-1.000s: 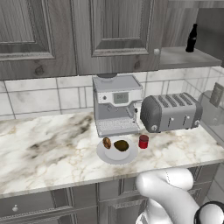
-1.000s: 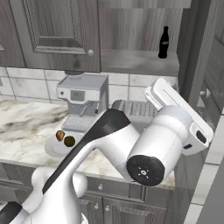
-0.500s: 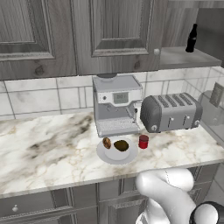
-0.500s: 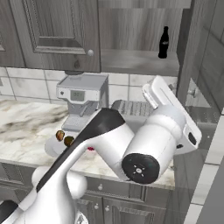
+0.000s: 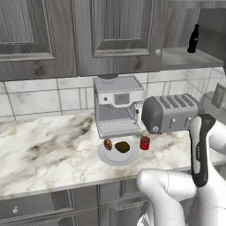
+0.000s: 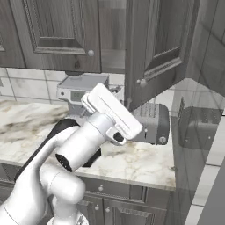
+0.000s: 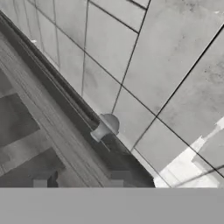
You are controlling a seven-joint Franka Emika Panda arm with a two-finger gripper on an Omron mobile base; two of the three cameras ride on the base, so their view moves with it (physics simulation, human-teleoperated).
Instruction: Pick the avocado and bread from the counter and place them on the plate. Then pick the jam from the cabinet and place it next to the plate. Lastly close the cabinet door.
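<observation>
Since a second ago my gripper (image 7: 78, 180) has closed down; I'm seeing its fingertips shut, gripping nothing, just below the cabinet door (image 6: 160, 44) knob (image 7: 104, 127). Avocado (image 5: 122, 147) and bread (image 5: 107, 144) are sitting on the plate (image 5: 115, 159) near the counter (image 5: 44, 150) front edge, jam (image 5: 145, 142) just beside. No readable writing.

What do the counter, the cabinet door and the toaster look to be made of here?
The counter looks like polished white marble, going by its grey-brown veining. The cabinet door reads as dark grey-brown wood with a matte finish: the grain shows on its raised panel. The toaster seems to be brushed grey metal, with a soft sheen and dark ends.
</observation>
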